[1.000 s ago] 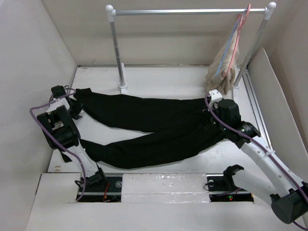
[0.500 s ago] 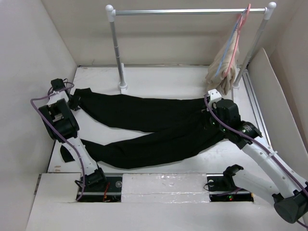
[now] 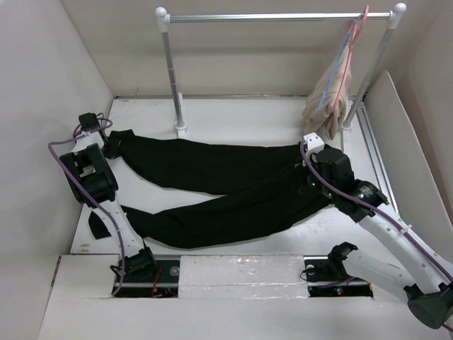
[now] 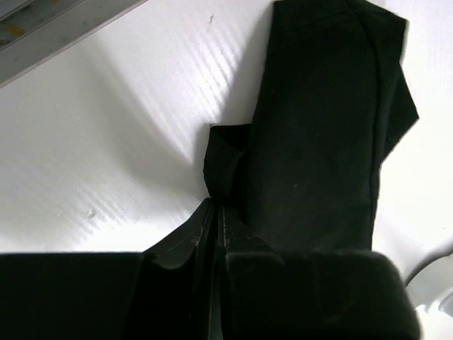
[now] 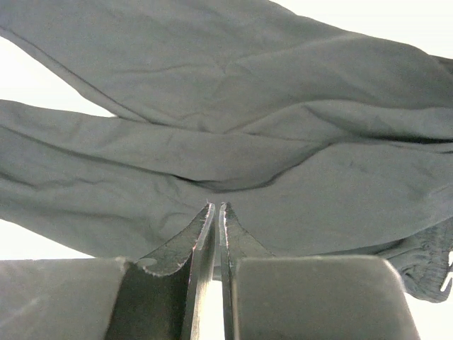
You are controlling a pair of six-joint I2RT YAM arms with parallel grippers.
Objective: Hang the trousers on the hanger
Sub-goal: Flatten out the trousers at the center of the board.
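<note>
The black trousers (image 3: pixel 226 184) lie flat on the white table, legs stretched to the left and waist at the right. My left gripper (image 3: pixel 110 146) sits at the far left, shut on a fold of the upper leg's cuff (image 4: pixel 225 166); the jaws meet at its edge (image 4: pixel 216 204). My right gripper (image 3: pixel 309 175) is at the waist end, jaws shut with their tips (image 5: pixel 216 205) above the fabric (image 5: pixel 233 106). The light-blue hanger (image 3: pixel 338 60) hangs on the rail at the far right, partly hidden by a beige garment.
A clothes rail (image 3: pixel 276 16) on two posts stands at the back. A pink hanger (image 3: pixel 348 64) and a beige garment (image 3: pixel 327 106) hang at its right end. Walls close in the table on the left and right.
My left gripper has moved along the left edge, drawing the upper leg's cuff with it. My right gripper has risen slightly above the waist.
</note>
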